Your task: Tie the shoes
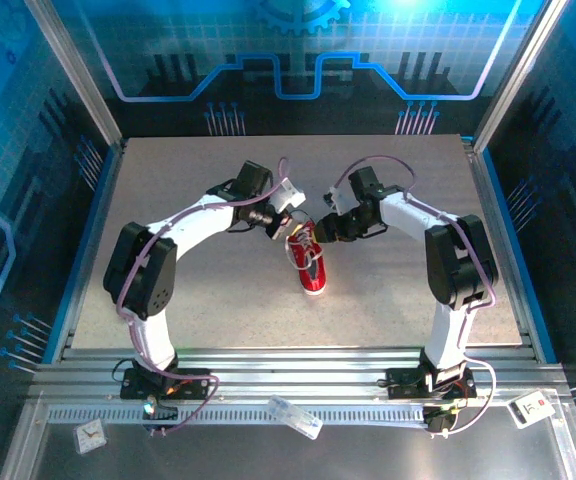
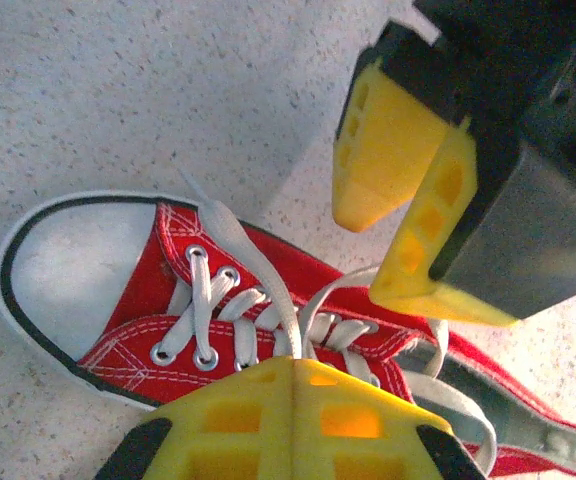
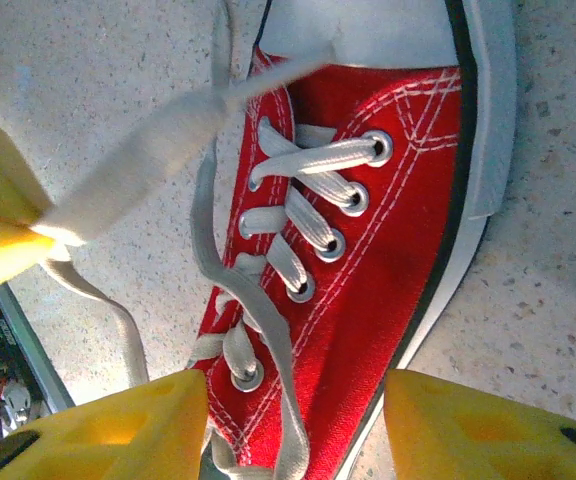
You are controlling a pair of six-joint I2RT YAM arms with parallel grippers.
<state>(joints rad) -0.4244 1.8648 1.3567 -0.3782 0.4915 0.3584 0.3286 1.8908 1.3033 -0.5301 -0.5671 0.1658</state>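
Observation:
A small red sneaker with a white toe cap lies mid-table, its heel toward the near edge. My left gripper is at the shoe's toe end on its left. In the left wrist view that gripper is shut on a white lace that runs up from the eyelets of the shoe. My right gripper hovers over the toe end from the right. In the right wrist view it is open, straddling the red upper, nothing gripped. The held lace hangs slack.
The grey speckled table surrounds the shoe. A loose lace trails on the tabletop beside the shoe. On the metal rail near the arm bases lie a white packet and two small cards.

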